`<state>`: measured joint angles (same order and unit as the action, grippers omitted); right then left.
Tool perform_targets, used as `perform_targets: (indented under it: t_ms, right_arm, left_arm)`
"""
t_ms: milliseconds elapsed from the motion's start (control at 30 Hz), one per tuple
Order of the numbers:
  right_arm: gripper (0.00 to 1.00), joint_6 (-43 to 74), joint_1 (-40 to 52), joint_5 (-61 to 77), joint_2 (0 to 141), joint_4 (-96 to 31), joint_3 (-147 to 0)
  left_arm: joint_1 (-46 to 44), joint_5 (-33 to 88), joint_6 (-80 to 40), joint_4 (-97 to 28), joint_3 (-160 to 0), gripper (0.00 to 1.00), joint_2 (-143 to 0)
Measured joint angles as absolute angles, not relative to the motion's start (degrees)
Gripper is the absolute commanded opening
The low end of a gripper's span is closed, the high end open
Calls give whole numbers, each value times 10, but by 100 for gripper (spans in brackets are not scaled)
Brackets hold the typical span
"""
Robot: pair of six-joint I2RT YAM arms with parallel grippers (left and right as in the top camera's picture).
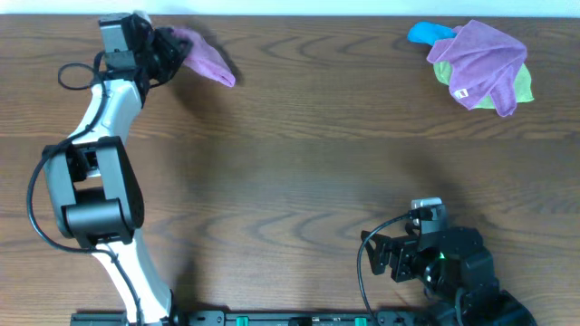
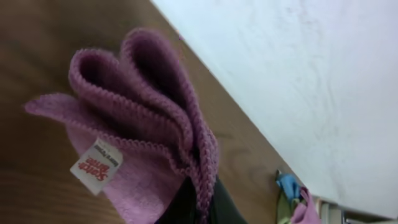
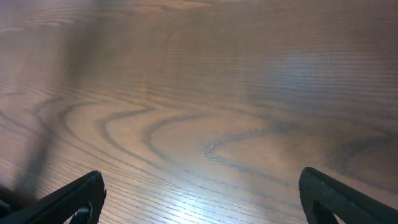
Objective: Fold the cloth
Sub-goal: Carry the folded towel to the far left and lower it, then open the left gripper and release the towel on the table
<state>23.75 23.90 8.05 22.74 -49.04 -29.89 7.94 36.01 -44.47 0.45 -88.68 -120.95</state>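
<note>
Dark wood-grain table (image 1: 290,163) fills the overhead view, with a pale white surface along its far edge in the left wrist view. At the far left corner our left gripper (image 1: 161,52) is clamped on the purple cloth (image 1: 207,62). The cloth bunches out from the jaws toward the right and throws a shadow on the wood beside it. We cannot tell whether it touches the table. From the left wrist we see the cloth (image 2: 143,124) gathered into several looped folds with stitched edges. A small white label (image 2: 96,167) hangs from its lower left side, and the dark fingers (image 2: 186,208) pinch the fabric at the bottom of the frame.

Well apart from it, at the far right corner, lies a heap of cloths (image 1: 480,68): a purple one on top, a green one (image 1: 521,89) under its right side, and a blue one (image 1: 426,34) peeking out at the left.

Our right gripper (image 1: 391,258) sits near the front right edge, pointing left. In its wrist view the right gripper (image 3: 202,186) has its fingertips (image 3: 87,193) spread wide, holding nothing, over bare wood.
</note>
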Motion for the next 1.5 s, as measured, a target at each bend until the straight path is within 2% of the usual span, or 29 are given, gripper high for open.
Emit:
perform_targets:
  t_ms: [433,500,567,700,867,1000,1067,1133,1500]
  right_arm:
    - [99,237,239,81,227,-490,-299]
    - [99,237,239,81,227,-490,-299]
    - [99,237,239,81,227,-491,-299]
    - [99,237,239,81,227,-490,-299]
    - [99,237,239,81,227,-490,-299]
    - [99,237,239,81,227,-490,-299]
    - [99,237,239,81,227,-490,-299]
    - [99,237,239,81,227,-490,-299]
    - [99,237,239,81,227,-490,-299]
  left_arm:
    - [126,359,-388,-85,-889,8,-1245]
    - [127,357,-378,-93,-889,17,-1245]
    - [127,357,-368,-100,-889,23,-1245]
    - [128,357,-353,-115,-889,48,-1245]
    - [131,356,-338,-127,-889,73,-1245]
    - [138,356,-327,-136,-889,82,-1245]
    - [144,355,-322,-144,-890,93,-1245]
    - [152,353,-315,-155,-890,98,-1245]
    - [179,341,-259,-232,-890,96,-1208]
